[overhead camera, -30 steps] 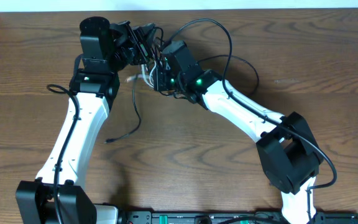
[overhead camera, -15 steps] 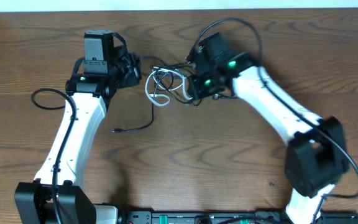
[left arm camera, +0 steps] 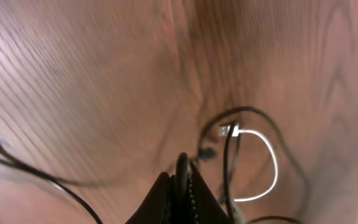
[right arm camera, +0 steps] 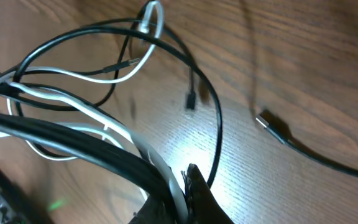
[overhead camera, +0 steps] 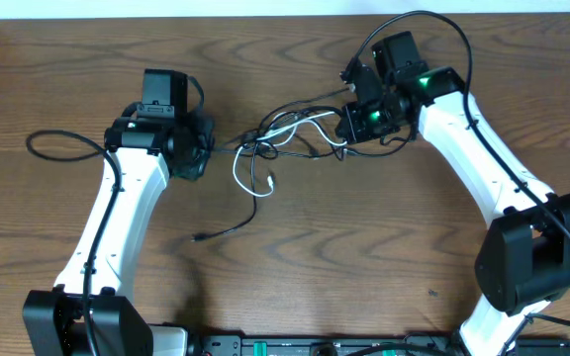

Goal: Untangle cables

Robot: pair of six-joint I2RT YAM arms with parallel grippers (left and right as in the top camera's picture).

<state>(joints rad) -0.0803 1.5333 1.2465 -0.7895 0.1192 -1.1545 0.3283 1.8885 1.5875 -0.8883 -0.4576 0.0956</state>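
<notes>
A tangle of thin black cables [overhead camera: 295, 124] and one white cable [overhead camera: 255, 168] is stretched between my two grippers across the table's middle. My left gripper [overhead camera: 206, 148] is shut on a black cable [left arm camera: 182, 171] at the tangle's left end. My right gripper [overhead camera: 349, 124] is shut on a bundle of black cables and the white cable [right arm camera: 160, 165] at the right end. A white loop with a plug [left arm camera: 232, 130] lies on the wood in the left wrist view. One black cable end [overhead camera: 198, 237] trails down on the table.
A thick black robot cord [overhead camera: 52, 138] loops out left of the left arm. Another arches over the right arm [overhead camera: 419, 20]. A loose black plug end [right arm camera: 272, 124] lies on the wood just in front of the right gripper's fingertips. The table's far edge [overhead camera: 265, 14] runs along the top.
Both arms have pulled apart, left arm leftward and right arm rightward. The cable tangle, bunched between them before, is now drawn out into a long strand.
</notes>
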